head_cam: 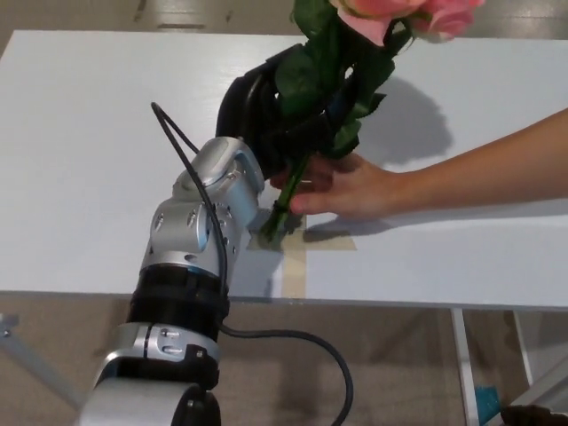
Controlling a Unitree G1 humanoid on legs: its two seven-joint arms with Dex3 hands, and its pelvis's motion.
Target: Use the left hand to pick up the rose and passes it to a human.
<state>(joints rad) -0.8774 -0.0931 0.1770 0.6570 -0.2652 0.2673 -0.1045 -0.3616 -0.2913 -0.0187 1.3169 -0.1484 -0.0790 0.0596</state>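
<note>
**Rose held above the desk, a person's hand at its stem**

The robot's left hand is closed around the rose, its black fingers wrapped about the leafy part of the stem. The rose stands nearly upright above the middle of the white desk, leaning a little toward the far right corner. Its pink blooms reach the top of the picture, over the desk's far edge, and its green stem end hangs down toward the near edge, just above a tape cross stuck to the desk. A person's hand comes in from the desk's right edge, palm low over the surface, its fingers right at the lower stem, just beneath the robot's fingers; whether they grip the stem cannot be told. The silver left forearm rises over the near edge, with a black cable looping beside it. The right hand barely shows, at the bottom right corner.
</note>
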